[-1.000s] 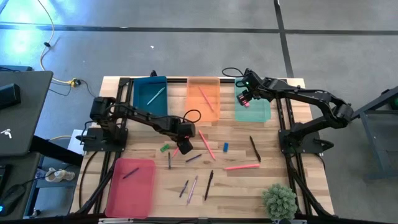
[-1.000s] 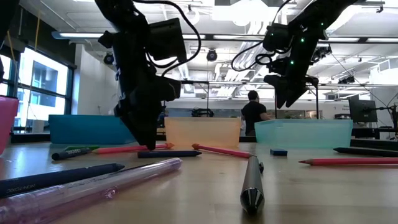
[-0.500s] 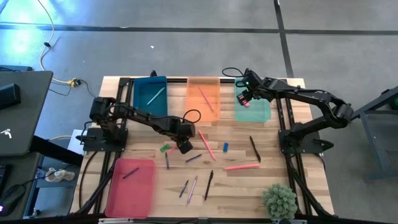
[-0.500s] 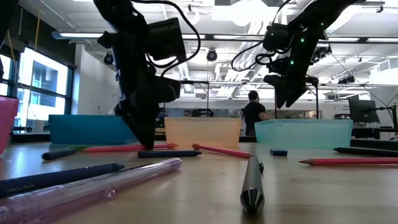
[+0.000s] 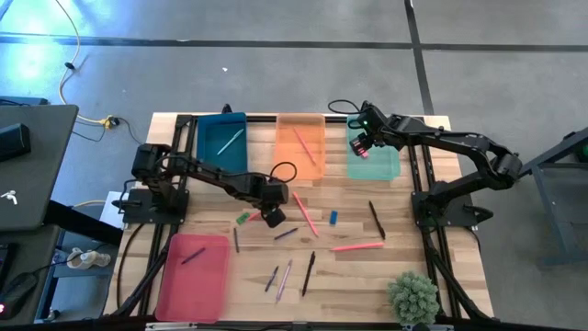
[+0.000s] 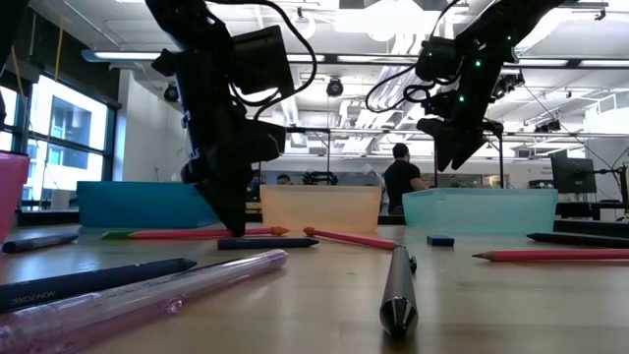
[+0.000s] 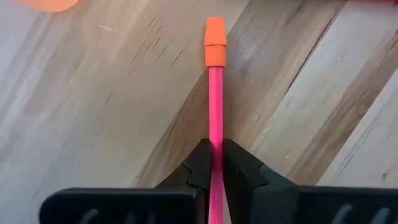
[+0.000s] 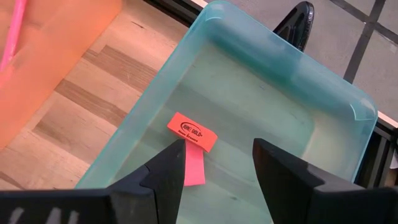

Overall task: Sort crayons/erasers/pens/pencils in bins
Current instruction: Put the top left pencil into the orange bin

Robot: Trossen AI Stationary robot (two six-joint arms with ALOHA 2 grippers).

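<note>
My left gripper (image 5: 273, 217) stands mid-table, shut on a pink pencil (image 7: 215, 106) with an orange eraser cap; the low view shows the pencil (image 6: 197, 234) flat on the wood. My right gripper (image 8: 217, 165) hangs open over the mint-green bin (image 5: 377, 162), above an orange-red eraser (image 8: 192, 132) and a pink eraser (image 8: 194, 168) lying on the bin's floor. It touches neither. The teal bin (image 5: 220, 138) and orange bin (image 5: 301, 147) sit along the far edge. The pink-red bin (image 5: 193, 276) is near left. My left gripper pinches the pencil's shaft (image 7: 215, 134) between its two fingers, one on each long side. The fingers come from above, pointing down. The eraser-capped end (image 7: 215, 48) sticks out ahead; the other end is hidden under the gripper. The pencil lies flat on the table.
Loose on the wood lie a green eraser (image 5: 243, 218), a blue eraser (image 5: 333, 218), pink pencils (image 5: 306, 213) (image 5: 356, 246), a dark pen (image 5: 376, 221) and several pens near the front. A potted plant (image 5: 413, 296) stands near right. A person (image 6: 400, 182) stands in the room behind.
My left gripper has shut on the pink pencil while staying over the same spot. A dark pen just to the near left of it has slid along the table toward the left edge.
</note>
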